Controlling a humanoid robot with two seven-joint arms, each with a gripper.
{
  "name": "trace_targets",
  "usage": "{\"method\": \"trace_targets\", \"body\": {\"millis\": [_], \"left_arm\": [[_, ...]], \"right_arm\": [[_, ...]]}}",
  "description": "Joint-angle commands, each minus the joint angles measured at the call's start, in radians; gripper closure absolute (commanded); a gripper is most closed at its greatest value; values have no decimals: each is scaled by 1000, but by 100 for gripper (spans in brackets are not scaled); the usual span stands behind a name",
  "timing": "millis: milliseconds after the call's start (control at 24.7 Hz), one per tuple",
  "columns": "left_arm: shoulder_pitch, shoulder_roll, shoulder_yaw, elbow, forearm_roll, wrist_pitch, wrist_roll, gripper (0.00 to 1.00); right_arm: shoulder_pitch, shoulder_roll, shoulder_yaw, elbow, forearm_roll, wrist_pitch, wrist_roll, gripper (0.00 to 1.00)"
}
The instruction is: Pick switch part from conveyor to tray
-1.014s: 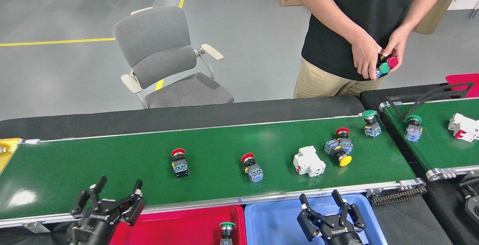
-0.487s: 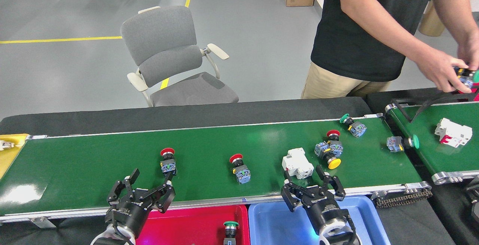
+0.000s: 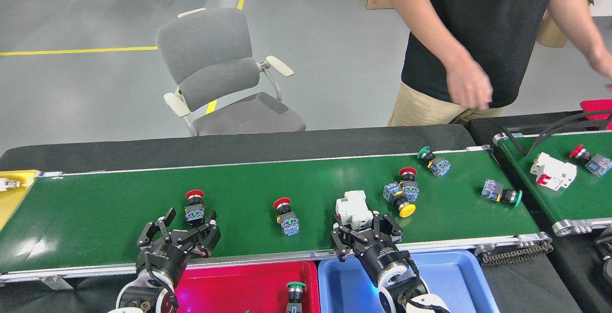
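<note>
While both arms reach over the near rail of the conveyor [image 3: 119,208], each works on its own part. The left gripper [image 3: 179,229] has its fingers spread and holds nothing; a red-capped switch part [image 3: 194,207] lies on its side just beyond its fingertips, seemingly in the gap between them, though from this angle I cannot tell whether a finger touches it. The right gripper [image 3: 366,229] has its fingers closed on the white breaker block [image 3: 353,208], which lies on the belt.

To do this step well, the left gripper should probably advance until the part sits well between the fingers before closing, since the switch sits loose on a conveyor that may be running. The red-capped switch is long with a wide cap on a narrow neck, so closing on the square body would likely hold better than pinching the cap. The breaker looks boxy and slightly skewed to the gripper; a firm grip on its flat sides would reduce the chance of it twisting out.

A second red-capped switch [image 3: 286,215] lies between the two grippers. The red tray [image 3: 229,286], which already holds a green-capped switch [image 3: 295,294], and the blue tray [image 3: 444,279] sit just below the near rail.
</note>
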Motion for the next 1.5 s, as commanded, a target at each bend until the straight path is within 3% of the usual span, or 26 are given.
{"method": "trace_targets", "body": {"millis": [0,122,162,203,243,325,365,446,527,568,608,649,690,933,1176,1257,1460], "left_arm": [[-16,11,2,-2,-2,49,13,18],[0,11,4,-5,4,52,16,56],[8,9,7,-11,10,46,17,77],[17,8,14,-14,16,45,19,87],[26,8,27,-22,32,43,19,92],[65,11,25,-80,62,25,20,95],[106,12,28,-138,67,-18,20,96],[194,14,30,-257,67,-133,20,96],[310,24,33,-384,68,-325,16,92],[372,32,36,-439,68,-422,13,80],[410,31,42,-471,67,-485,8,55],[436,29,53,-482,65,-497,6,20],[445,23,53,-482,65,-485,8,0],[450,17,73,-484,71,-465,17,0],[428,28,281,-465,67,-133,103,0],[428,32,327,-425,65,-129,135,0],[435,32,297,-418,68,-132,129,0]], "right_arm": [[33,-34,-15,-103,-11,-68,-22,98],[162,-147,-70,-262,-82,-151,-73,98],[225,-189,-90,-314,-110,-184,-89,94],[290,-222,-119,-356,-133,-201,-103,85],[349,-239,-155,-380,-151,-212,-123,74],[429,-239,-219,-388,-160,-210,-163,10],[465,-239,-256,-387,-162,-212,-174,1],[507,-239,-297,-385,-162,-213,-175,0],[515,-236,-317,-385,-163,-212,-172,0],[511,-229,-319,-387,-166,-206,-171,0],[506,-216,-320,-387,-174,-203,-169,1],[503,-206,-325,-385,-180,-201,-166,1],[498,-198,-336,-385,-180,-200,-163,1],[396,-196,-339,-377,-172,-28,-57,1],[276,-213,-337,-256,-168,55,-51,1],[230,-229,-337,-203,-168,52,-48,1],[152,-236,-288,-127,-169,49,-45,1]]}}
